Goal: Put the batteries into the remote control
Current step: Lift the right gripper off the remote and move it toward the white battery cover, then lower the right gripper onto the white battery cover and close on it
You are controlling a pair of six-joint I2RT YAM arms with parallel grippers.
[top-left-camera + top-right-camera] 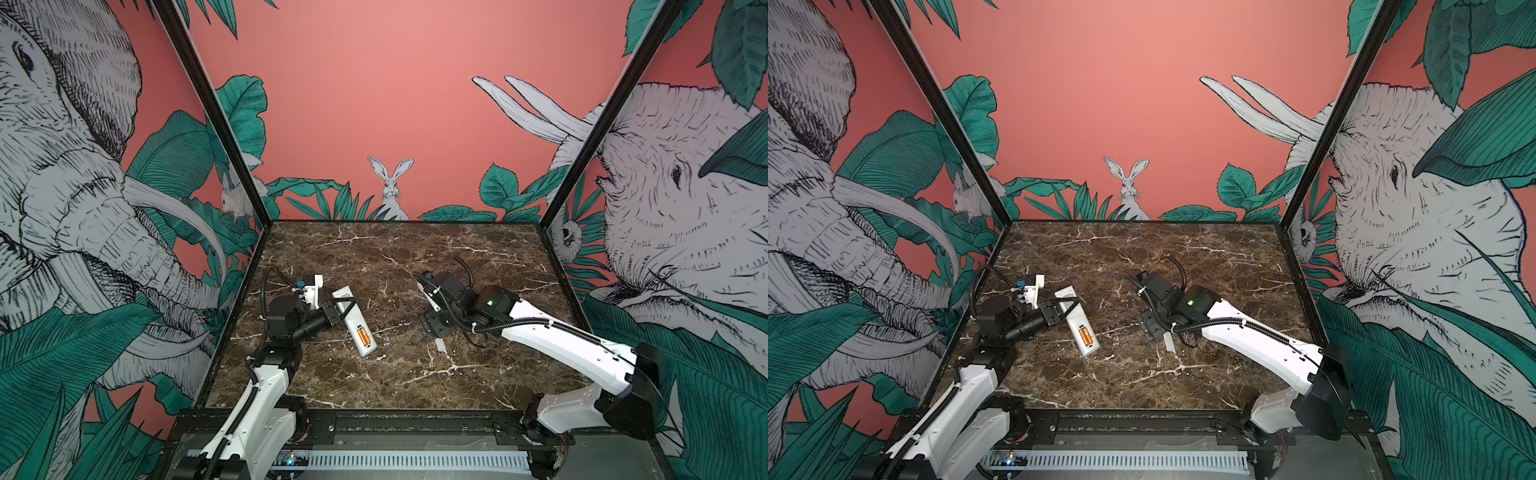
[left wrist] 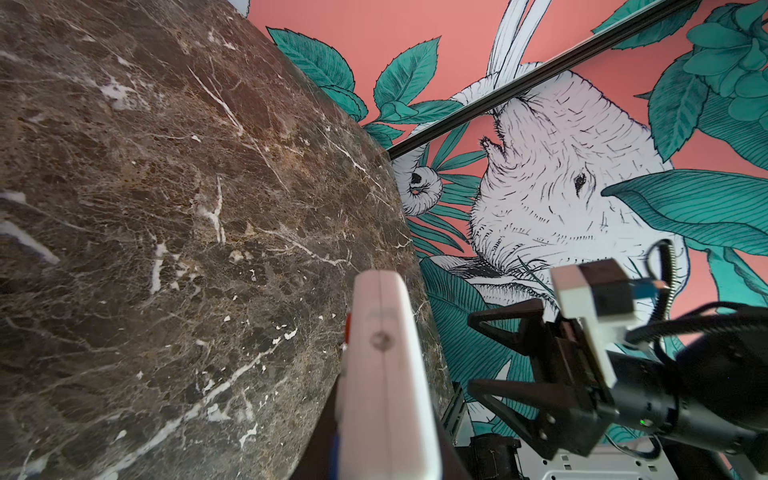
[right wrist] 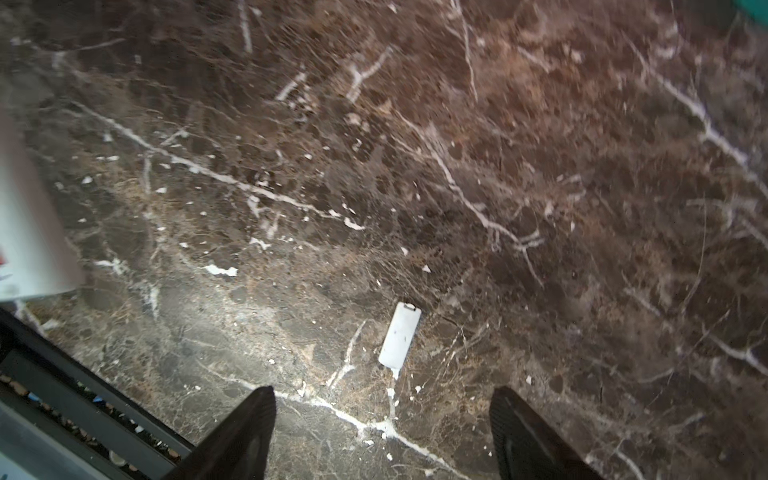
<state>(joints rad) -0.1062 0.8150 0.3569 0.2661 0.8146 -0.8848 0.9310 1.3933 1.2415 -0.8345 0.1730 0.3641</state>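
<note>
In both top views the remote control (image 1: 352, 320) is back-up over the left of the worktop (image 1: 415, 257). Its long axis slants from far-left to near-right, and the batteries (image 1: 364, 336) sit in the open bay at its near end. The left tool (image 1: 344, 305) clamps its far end.

Left wrist: the remote control runs lengthwise away from the camera.

Right wrist: the right tool (image 3: 382, 392) is spread wide and empty above the battery cover (image 3: 400, 340).
</note>
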